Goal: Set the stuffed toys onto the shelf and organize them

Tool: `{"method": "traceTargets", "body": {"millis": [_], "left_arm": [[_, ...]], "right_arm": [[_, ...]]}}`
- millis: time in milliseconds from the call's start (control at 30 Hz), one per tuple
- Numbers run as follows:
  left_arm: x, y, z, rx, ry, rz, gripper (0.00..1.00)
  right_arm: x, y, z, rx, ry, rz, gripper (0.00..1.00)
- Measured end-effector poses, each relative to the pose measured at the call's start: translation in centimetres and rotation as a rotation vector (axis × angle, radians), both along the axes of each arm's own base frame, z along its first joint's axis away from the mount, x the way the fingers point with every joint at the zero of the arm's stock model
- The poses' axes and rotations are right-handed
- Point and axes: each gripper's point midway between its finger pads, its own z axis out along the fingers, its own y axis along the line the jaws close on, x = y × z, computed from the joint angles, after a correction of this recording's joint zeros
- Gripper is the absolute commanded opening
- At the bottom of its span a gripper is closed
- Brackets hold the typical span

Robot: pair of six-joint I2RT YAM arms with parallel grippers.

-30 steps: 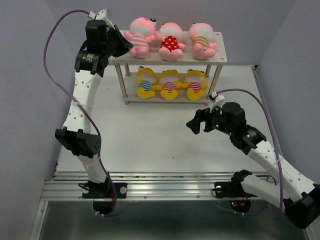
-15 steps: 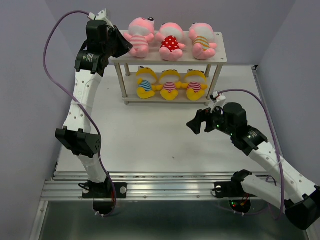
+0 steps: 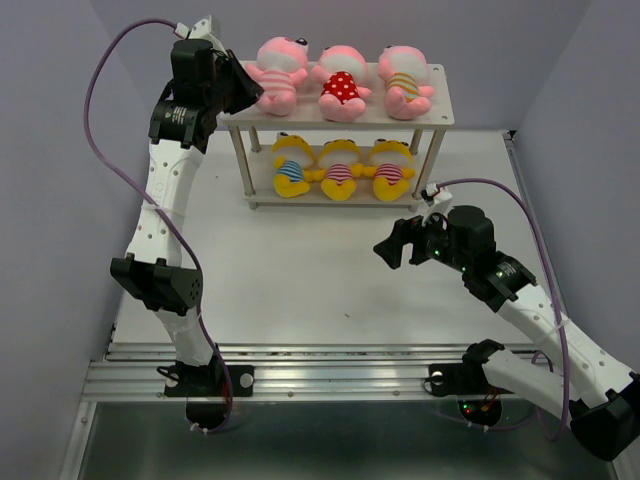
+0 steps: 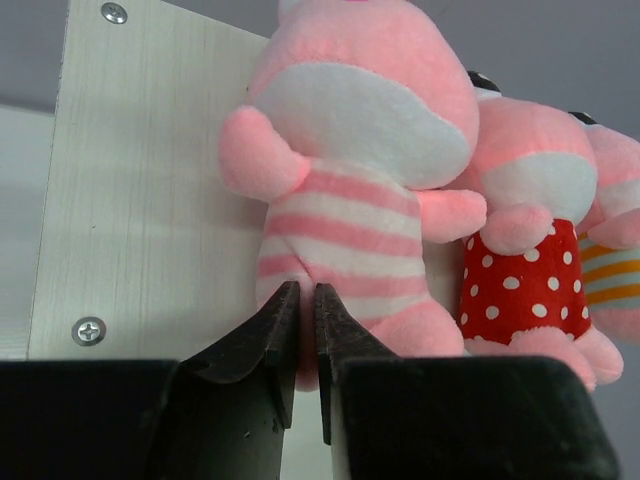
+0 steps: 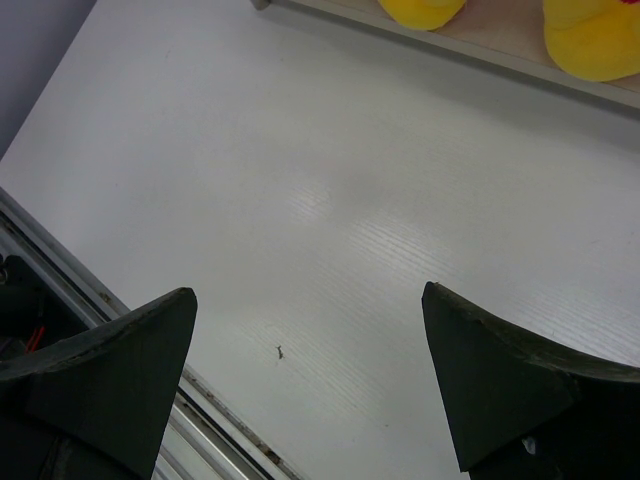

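Note:
The shelf [image 3: 440, 118] stands at the back of the table. On its top board sit three pink stuffed toys: a pink-striped one [image 3: 278, 72], a red polka-dot one [image 3: 341, 85] and an orange-striped one [image 3: 405, 82]. Three yellow toys [image 3: 340, 170] sit in a row on the lower board. My left gripper [image 3: 248, 92] is at the top board's left end. In the left wrist view its fingers [image 4: 307, 288] stand nearly together with the pink-striped toy's [image 4: 350, 200] foot behind them. My right gripper [image 3: 392, 248] hovers wide open over bare table, nothing between its fingers [image 5: 310, 300].
The top board [image 4: 150, 230] has bare room left of the striped toy. The yellow toys' feet [image 5: 595, 35] show at the top of the right wrist view. A metal rail [image 3: 300, 365] runs along the table's near edge. Purple walls close in both sides.
The right gripper has barely moved. The left arm and all the toys look unmoved in the top view.

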Motion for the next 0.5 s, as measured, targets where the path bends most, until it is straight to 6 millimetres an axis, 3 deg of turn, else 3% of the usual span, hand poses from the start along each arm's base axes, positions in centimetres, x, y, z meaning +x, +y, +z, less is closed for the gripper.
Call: {"method": "traceTargets", "body": {"millis": [67, 267, 500], "left_arm": [[0.01, 0.02, 0.07, 0.003, -0.003, 0.000, 0.33], [0.03, 0.06, 0.10, 0.005, -0.005, 0.001, 0.37], [-0.03, 0.11, 0.38, 0.004, -0.013, 0.003, 0.48]], "right_arm": [[0.00, 0.00, 0.00, 0.000, 0.000, 0.000, 1.00], [0.00, 0.00, 0.01, 0.000, 0.000, 0.000, 1.00], [0.00, 0.00, -0.01, 0.000, 0.000, 0.000, 1.00]]}}
